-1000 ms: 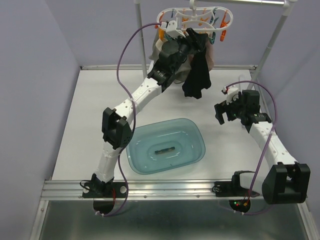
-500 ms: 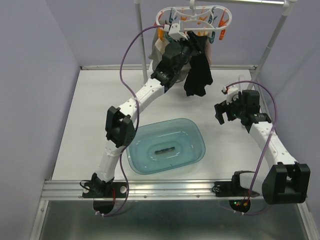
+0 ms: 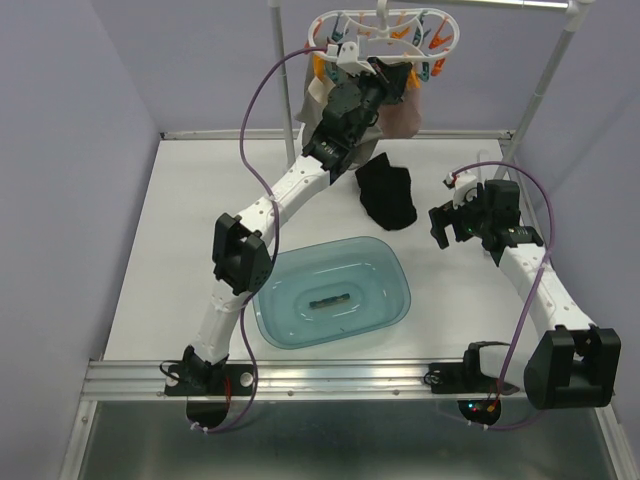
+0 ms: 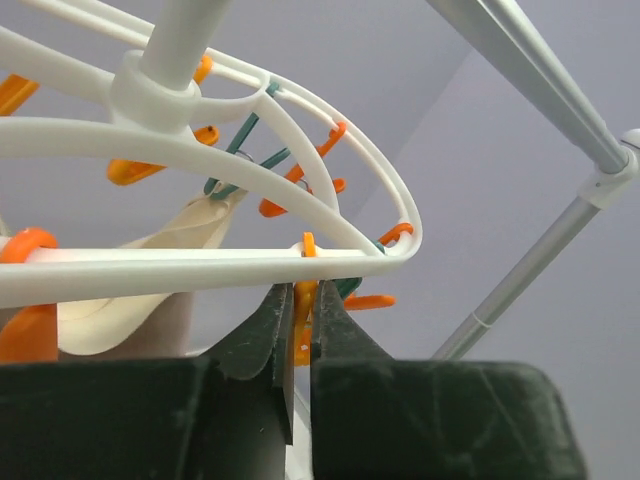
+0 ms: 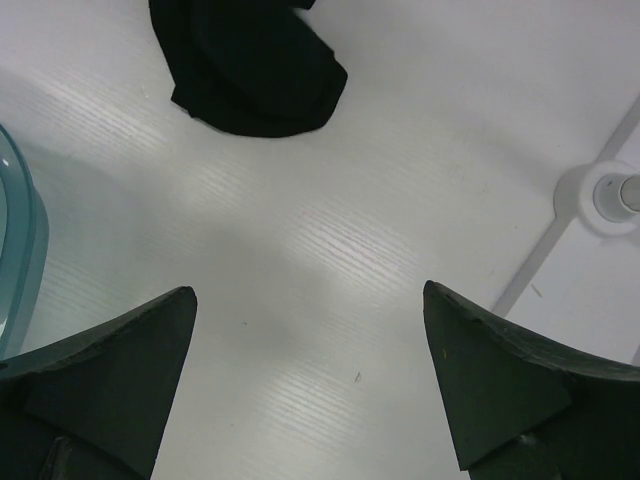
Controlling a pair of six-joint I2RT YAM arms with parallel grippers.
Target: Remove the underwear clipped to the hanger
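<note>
While black underwear [image 3: 387,195] lies on worktop [image 3: 200,220], off hanger [image 3: 447,30] — left gripper [image 3: 388,72] clenched on orange pin [image 4: 303,300] at ring's 6 o'clock. Beige piece [image 3: 403,115] hangs clipped at its 5 o'clock — left arm nearer. Right gripper [image 3: 452,228] released, low.

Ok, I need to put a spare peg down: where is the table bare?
Bare: the strip left of the basin and left arm, and the patch between basin and right arm. Crowded: far middle, where the black garment lies below the hanger, near the right gripper.
</note>
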